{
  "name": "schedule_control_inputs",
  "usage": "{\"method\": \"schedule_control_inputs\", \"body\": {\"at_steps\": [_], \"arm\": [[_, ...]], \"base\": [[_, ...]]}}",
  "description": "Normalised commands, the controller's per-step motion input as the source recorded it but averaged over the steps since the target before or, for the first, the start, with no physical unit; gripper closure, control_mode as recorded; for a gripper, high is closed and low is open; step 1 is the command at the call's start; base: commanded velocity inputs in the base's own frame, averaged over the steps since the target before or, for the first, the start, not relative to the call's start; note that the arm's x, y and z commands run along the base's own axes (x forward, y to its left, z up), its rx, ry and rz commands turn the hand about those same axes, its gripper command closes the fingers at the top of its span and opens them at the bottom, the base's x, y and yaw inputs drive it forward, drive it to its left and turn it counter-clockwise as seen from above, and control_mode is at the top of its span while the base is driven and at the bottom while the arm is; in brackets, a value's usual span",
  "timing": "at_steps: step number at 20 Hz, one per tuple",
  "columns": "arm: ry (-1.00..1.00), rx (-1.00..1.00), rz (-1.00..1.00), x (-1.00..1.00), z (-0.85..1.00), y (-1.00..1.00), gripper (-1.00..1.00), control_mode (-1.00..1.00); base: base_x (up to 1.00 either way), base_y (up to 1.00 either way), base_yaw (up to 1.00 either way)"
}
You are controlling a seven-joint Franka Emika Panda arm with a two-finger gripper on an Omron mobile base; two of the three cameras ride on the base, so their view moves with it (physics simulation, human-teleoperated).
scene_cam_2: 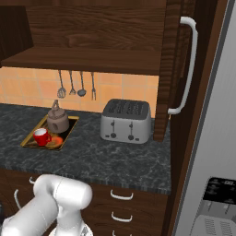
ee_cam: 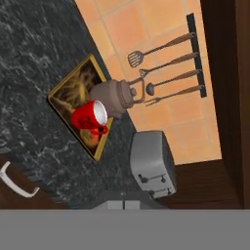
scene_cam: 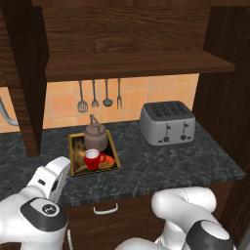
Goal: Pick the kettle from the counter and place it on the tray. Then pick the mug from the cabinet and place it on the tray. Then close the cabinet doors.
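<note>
The brownish-grey kettle [scene_cam: 95, 136] [scene_cam_2: 57, 120] [ee_cam: 114, 97] stands at the back of the gold-rimmed tray [scene_cam: 73, 154] [scene_cam_2: 70, 132] [ee_cam: 68, 83] on the dark marbled counter [scene_cam: 171, 161]. In front of it on the tray sits the red mug [scene_cam: 92, 158] [scene_cam_2: 41, 136] [ee_cam: 90, 116]. The cabinet [scene_cam: 136, 63] above stands open with a bare plank shelf. Its doors [scene_cam: 24, 73] [scene_cam_2: 173, 69] are swung out, the right one showing its white bar handle [scene_cam_2: 186, 64]. My gripper [ee_cam: 123, 205] is shut on nothing, well back from the tray, looking over the counter from the front.
A silver toaster [scene_cam: 167, 123] [scene_cam_2: 126, 120] [ee_cam: 152, 163] stands right of the tray. Utensils [scene_cam: 100, 95] hang on the tiled wall behind. Drawers with white handles [scene_cam_2: 122, 197] lie below the counter edge. A grey fridge [scene_cam_2: 216, 138] is at the far right.
</note>
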Motion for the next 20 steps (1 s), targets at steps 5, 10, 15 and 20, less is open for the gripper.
{"method": "schedule_control_inputs", "body": {"at_steps": [5,10,15,20], "arm": [[-0.28,-0.18,0.00,0.13,0.06,0.29,1.00,-1.00],[-0.39,-0.23,0.06,0.09,0.04,0.00,1.00,-1.00],[-0.44,-0.19,0.05,0.00,0.14,0.03,1.00,-1.00],[-0.32,-0.07,0.01,0.01,0.72,0.11,1.00,-1.00]], "base": [[0.00,0.00,0.00],[0.00,0.00,0.00],[0.00,0.00,0.00],[0.00,0.00,0.00]]}}
